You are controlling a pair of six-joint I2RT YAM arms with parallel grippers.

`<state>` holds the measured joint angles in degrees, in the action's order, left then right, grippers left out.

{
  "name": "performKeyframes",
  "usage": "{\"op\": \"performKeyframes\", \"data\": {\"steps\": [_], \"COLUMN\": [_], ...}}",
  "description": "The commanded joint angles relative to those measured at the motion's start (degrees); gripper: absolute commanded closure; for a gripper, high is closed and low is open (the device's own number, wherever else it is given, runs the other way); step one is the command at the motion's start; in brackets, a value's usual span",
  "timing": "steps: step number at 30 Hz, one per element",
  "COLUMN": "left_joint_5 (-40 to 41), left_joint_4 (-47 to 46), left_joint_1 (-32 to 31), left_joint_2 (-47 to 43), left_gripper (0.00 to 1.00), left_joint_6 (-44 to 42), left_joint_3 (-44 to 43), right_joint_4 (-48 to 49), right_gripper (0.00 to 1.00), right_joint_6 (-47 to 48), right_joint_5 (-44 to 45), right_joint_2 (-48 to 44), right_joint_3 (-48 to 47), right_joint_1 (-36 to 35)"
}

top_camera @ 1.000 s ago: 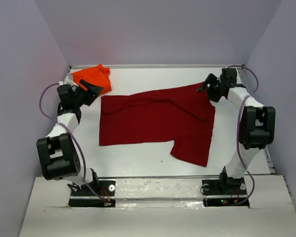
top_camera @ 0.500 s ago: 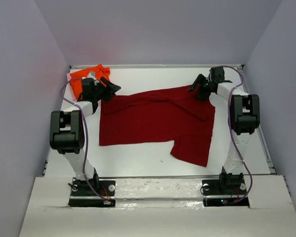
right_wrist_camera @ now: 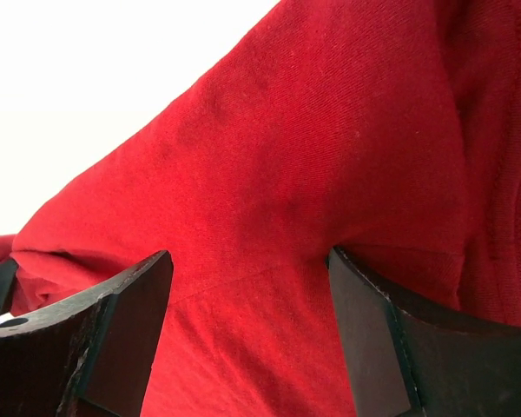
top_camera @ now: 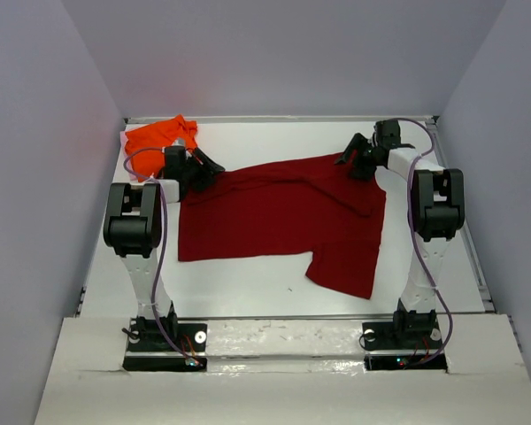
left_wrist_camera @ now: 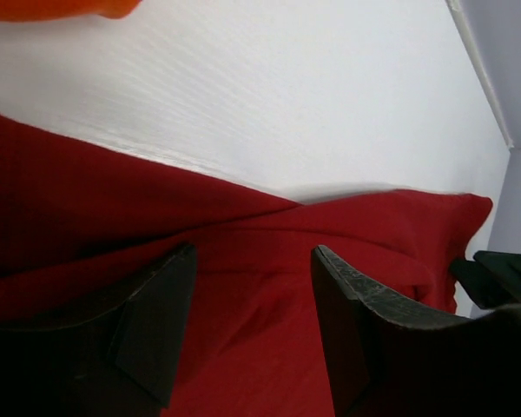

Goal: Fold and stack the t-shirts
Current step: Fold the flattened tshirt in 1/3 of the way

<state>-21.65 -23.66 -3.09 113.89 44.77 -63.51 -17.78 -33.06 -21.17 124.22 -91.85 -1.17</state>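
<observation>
The crimson t-shirt (top_camera: 274,217) is lying mostly flat on the table (top_camera: 248,288), wrinkled, one flap trailing near-right. The left gripper (top_camera: 210,166) and right gripper (top_camera: 348,156) are hanging spread-jawed at its far corners. Beyond, the orange t-shirt (top_camera: 157,137) is sitting bunched in the far-left corner

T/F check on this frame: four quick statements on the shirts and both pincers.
1. The red t-shirt lies spread on the table. True.
2. The orange t-shirt is stacked on the red one. False: it sits bunched in the far-left corner, apart from the red one.
3. The left pincer is open over the red t-shirt's far edge. True.
4. The right pincer is shut on the orange t-shirt. False: it is open, over red cloth at the far-right corner.
</observation>
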Motion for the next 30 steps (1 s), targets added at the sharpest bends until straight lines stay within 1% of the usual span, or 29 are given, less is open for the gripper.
{"op": "performKeyframes", "data": {"steps": [1, 3, 4, 7, 10, 14, 19, 21, 24, 29, 30], "left_joint_5": [4.84, 8.7, 9.34, 9.35, 8.3, 7.41, 7.15, 6.63, 5.74, 5.39, 5.39], "left_joint_4": [4.66, 6.51, 8.52, 13.09, 14.69, 14.87, 15.66, 15.75, 15.66, 16.28, 16.02], "left_joint_1": [0.19, 0.19, 0.19, 0.19, 0.19, -0.42, -2.97, -3.41, -3.41, -3.41, -3.5], "left_joint_2": [-1.47, -2.17, -2.35, -1.74, -2.09, -3.32, -4.11, -4.11, -4.37, -4.55, -4.81], "left_gripper": [0.32, 0.32, 0.32, 0.32, 0.32, 0.32, 0.32, 0.32, 0.32, 0.32, 0.32], "left_joint_6": [-4.6, -6.27, -6.8, -8.21, -8.39, -8.3, -9.44, -9.53, -9.53, -10.23, -10.41], "left_joint_3": [-1.71, -1.88, -2.41, -4.6, -4.52, -2.85, -2.76, -2.94, -3.29, -4.35, -4.35], "right_joint_4": [-1.03, -1.2, -1.64, -2.08, -2.96, -4.72, -5.68, -5.69, -5.95, -5.95, -5.95], "right_gripper": [0.22, 0.22, 0.22, 0.22, 0.21, 0.21, 0.21, 0.21, 0.22, 0.22, 0.23], "right_joint_6": [0.01, 0.36, 0.45, 0.45, 1.07, 0.63, -0.34, -0.52, -0.25, 1.15, 1.59], "right_joint_5": [1.3, 1.83, 2.01, 1.92, 3.5, 3.59, 3.77, 2.98, -0.62, -1.15, -3.16], "right_joint_2": [-1.08, -1.44, -1.79, -2.67, -3.37, -2.67, -1.09, -0.48, 0.67, 0.84, 1.63], "right_joint_3": [-2.45, -2.63, -2.63, -2.54, -3.24, -6.23, -8.69, -9.39, -10.63, -11.06, -11.5], "right_joint_1": [0.2, 0.72, 0.73, 1.78, 2.92, 4.16, 6.88, 6.88, 6.88, 6.88, 6.88]}}
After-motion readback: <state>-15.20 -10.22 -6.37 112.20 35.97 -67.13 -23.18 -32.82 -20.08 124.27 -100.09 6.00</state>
